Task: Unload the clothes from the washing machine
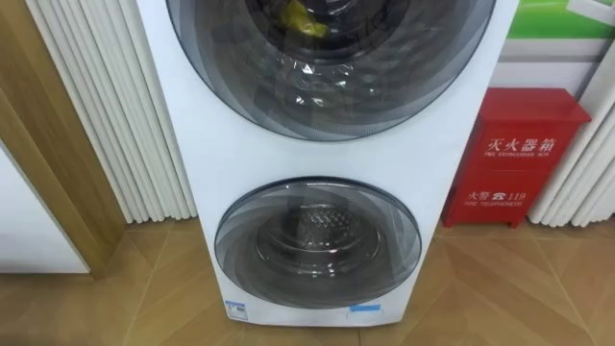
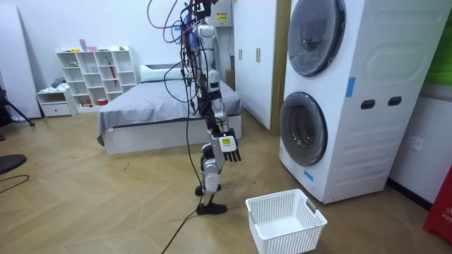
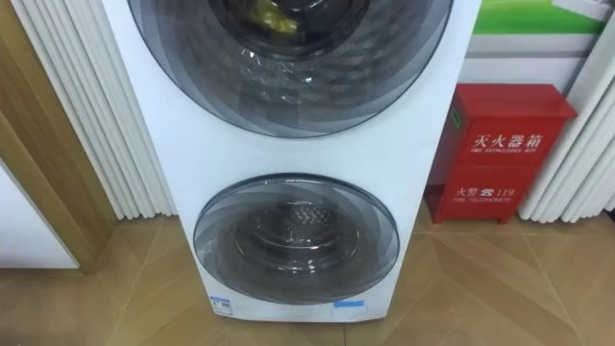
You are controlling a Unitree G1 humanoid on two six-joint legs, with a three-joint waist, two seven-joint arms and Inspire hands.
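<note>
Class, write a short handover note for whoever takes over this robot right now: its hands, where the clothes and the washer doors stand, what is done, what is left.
The right hand is open, hanging empty at the robot's side.
The robot stands facing the washing machine, not yet at it. A white basket sits empty on the floor near its feet.
The yellow clothing shows through the upper door, which is shut. The lower door is shut too, and its drum looks empty.
Done: nothing picked yet.
Left: open the upper door and take the clothing out, probably into the basket.

Yellow clothes (image 1: 300, 17) (inside upper drum (image 1: 322, 82)).
</note>
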